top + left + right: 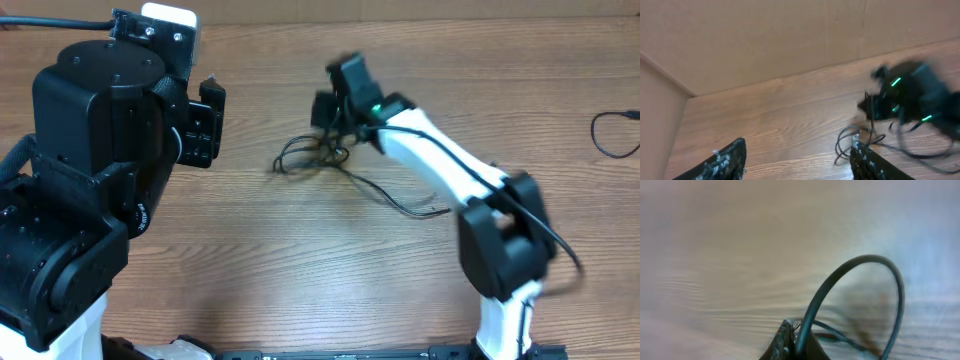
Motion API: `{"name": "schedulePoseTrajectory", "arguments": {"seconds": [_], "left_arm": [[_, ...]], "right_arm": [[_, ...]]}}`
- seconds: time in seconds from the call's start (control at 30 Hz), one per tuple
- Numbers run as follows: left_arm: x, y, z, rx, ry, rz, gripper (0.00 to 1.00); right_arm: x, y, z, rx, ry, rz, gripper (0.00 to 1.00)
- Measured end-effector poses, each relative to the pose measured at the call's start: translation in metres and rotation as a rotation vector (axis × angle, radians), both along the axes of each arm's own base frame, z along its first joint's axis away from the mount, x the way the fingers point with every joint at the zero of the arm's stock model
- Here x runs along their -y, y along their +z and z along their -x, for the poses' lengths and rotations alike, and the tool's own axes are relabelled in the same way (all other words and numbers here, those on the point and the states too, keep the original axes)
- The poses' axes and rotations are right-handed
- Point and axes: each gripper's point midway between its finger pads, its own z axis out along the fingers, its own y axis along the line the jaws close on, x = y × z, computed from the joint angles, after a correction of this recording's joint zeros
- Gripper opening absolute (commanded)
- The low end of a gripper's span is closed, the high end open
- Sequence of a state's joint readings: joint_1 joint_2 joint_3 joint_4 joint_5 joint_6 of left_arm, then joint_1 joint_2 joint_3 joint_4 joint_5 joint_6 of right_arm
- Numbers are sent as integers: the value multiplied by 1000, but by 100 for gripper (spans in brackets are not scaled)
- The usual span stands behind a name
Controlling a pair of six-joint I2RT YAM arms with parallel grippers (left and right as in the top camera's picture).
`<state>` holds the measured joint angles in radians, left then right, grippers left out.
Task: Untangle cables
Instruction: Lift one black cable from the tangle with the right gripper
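Cables (312, 155): loose black tangle lying on the wooden table (250, 270), between the two arms, with one strand trailing off toward the right arm's base.
Right gripper (338, 100): we've got it right at the far edge of the tangle, the white forearm stretched across from the right.
Right grip: the wrist camera is badly smeared, but one strand arches up out of the fingertips (786, 339). The jaws look pressed together on it, we think.
Left gripper (797, 167): fingers spread wide apart, held off to the left of the tangle.
Left wrist view only: we see the loops from well up, just beside the left gripper's right-hand finger. The right gripper shows side-on with green lights, and a tan wall (765, 45) stands behind.
Overhead only: second cord (612, 132), a thin black loop at the table's right edge, well apart from the tangle.
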<state>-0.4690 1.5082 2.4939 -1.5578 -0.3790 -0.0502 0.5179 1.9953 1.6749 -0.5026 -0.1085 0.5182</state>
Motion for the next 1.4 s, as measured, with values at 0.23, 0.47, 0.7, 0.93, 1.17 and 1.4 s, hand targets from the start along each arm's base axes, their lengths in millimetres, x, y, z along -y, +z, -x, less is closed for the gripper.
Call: {"name": "schedulePoseTrajectory", "arguments": {"seconds": [0.23, 0.47, 0.7, 0.93, 1.17, 1.4], "left_arm": [[-20, -2, -1, 2, 104, -60, 61], [-32, 3, -3, 27, 176, -81, 61], [-35, 2, -2, 25, 189, -93, 62], [-37, 1, -1, 16, 195, -104, 62], [-37, 0, 0, 12, 197, -109, 61], [-38, -3, 2, 1, 197, -116, 61]], "right_arm": [[15, 271, 51, 492, 147, -154, 4], [49, 428, 124, 861, 207, -230, 4], [61, 456, 146, 946, 223, -204, 4], [26, 388, 79, 802, 240, -124, 4], [-10, 363, 30, 822, 253, -188, 4], [23, 405, 45, 883, 205, -202, 4]]}}
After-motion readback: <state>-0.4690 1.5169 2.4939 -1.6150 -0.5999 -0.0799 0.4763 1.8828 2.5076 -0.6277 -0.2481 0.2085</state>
